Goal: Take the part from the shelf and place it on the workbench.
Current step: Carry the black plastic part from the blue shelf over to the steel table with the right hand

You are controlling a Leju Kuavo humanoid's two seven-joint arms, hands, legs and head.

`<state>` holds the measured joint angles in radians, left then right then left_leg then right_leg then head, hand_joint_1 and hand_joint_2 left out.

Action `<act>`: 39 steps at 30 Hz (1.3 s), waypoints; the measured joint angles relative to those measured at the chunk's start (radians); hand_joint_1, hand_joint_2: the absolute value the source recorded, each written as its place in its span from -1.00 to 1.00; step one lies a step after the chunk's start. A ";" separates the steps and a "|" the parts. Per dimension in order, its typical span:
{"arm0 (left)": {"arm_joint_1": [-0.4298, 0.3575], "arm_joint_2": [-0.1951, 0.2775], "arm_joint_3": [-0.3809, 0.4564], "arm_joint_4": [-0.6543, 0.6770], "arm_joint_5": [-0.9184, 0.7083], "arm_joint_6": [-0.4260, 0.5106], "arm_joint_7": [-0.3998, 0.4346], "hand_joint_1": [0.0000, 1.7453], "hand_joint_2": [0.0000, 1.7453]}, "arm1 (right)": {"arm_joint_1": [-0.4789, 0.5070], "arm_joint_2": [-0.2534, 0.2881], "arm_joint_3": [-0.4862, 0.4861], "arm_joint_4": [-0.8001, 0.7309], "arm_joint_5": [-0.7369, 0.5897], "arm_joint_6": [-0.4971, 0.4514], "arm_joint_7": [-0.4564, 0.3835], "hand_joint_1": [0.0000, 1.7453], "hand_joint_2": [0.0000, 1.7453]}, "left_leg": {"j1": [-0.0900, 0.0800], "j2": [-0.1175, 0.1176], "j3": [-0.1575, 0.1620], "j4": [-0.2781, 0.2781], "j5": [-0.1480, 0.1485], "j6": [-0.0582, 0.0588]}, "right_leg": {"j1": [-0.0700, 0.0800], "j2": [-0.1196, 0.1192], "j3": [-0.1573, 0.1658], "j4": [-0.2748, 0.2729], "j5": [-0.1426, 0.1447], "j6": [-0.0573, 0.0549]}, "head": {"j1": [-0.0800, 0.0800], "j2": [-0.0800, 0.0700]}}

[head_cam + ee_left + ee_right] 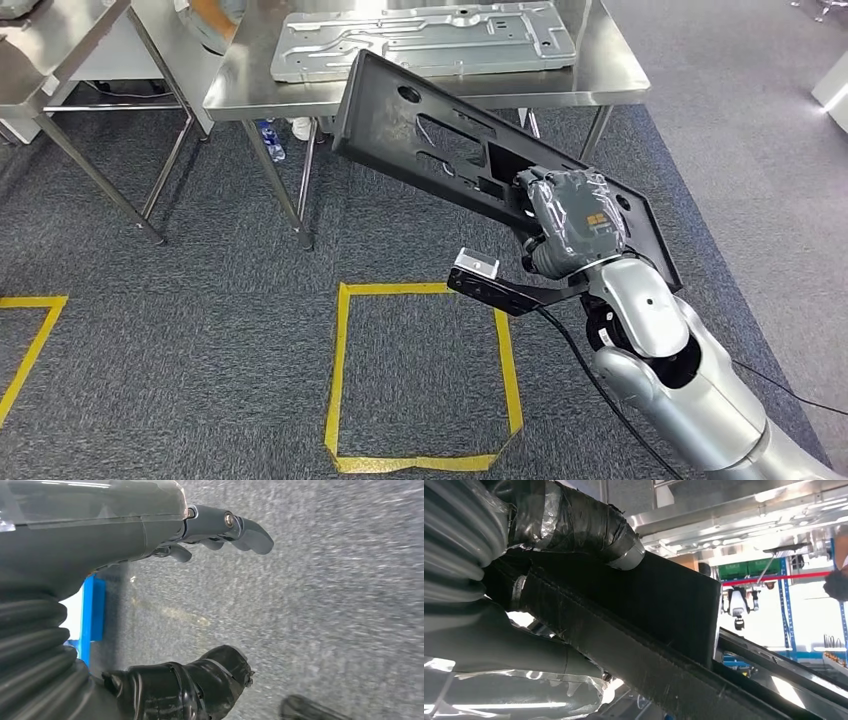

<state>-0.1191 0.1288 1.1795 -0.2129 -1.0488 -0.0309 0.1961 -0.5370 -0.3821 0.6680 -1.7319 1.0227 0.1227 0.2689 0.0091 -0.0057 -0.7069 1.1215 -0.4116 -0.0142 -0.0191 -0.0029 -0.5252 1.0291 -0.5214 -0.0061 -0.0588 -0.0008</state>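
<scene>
Your right robot hand (572, 222) grips the black panel (440, 150), held up tilted just in front of the tabletop (610, 70). The shelf step looks done; setting it down is left. Your left robot hand (200, 605) hangs loose, holding nothing.

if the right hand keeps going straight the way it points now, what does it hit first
Probably the workbench: the black part held by the right hand leads, its far end near the table's front edge. Depth is unclear.
</scene>
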 joint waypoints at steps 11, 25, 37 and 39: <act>-0.003 -0.002 0.000 0.000 0.005 0.008 0.003 -1.00 1.00 | -0.008 0.008 0.002 0.018 0.039 0.010 0.005 1.00 1.00 | -0.012 -0.011 0.144 -0.122 -0.063 0.065 | 0.002 0.002 -0.185 0.270 -0.065 0.040 | 0.004 0.000; -0.004 -0.003 0.000 0.001 0.008 0.007 0.004 -1.00 1.00 | -0.024 0.012 0.004 0.029 0.108 0.054 0.044 1.00 1.00 | -0.014 -0.019 0.226 -0.071 -0.136 0.028 | 0.008 0.007 -0.151 -0.009 0.151 -0.004 | 0.006 0.000; 0.001 -0.002 0.000 0.001 0.005 0.006 0.002 -1.00 1.00 | -0.118 -0.011 0.021 0.019 0.301 0.262 0.071 1.00 1.00 | -0.003 0.004 0.105 -0.102 -0.077 0.015 | -0.001 0.013 -0.027 -0.007 0.064 0.025 | 0.004 0.000; 0.001 0.002 0.000 0.001 0.005 0.006 0.004 -1.00 1.00 | -0.123 -0.018 0.026 0.016 0.299 0.264 0.071 1.00 1.00 | -0.003 0.001 0.129 -0.114 -0.061 0.037 | -0.001 0.010 -0.024 0.014 0.063 0.039 | 0.005 0.000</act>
<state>-0.1180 0.1305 1.1795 -0.2121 -1.0440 -0.0247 0.1997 -0.6597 -0.4003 0.6935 -1.7156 1.3217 0.3863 0.3403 0.0066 -0.0048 -0.5781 1.0076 -0.4724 0.0227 -0.0203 0.0075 -0.5497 1.0426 -0.4586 0.0327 -0.0542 -0.0008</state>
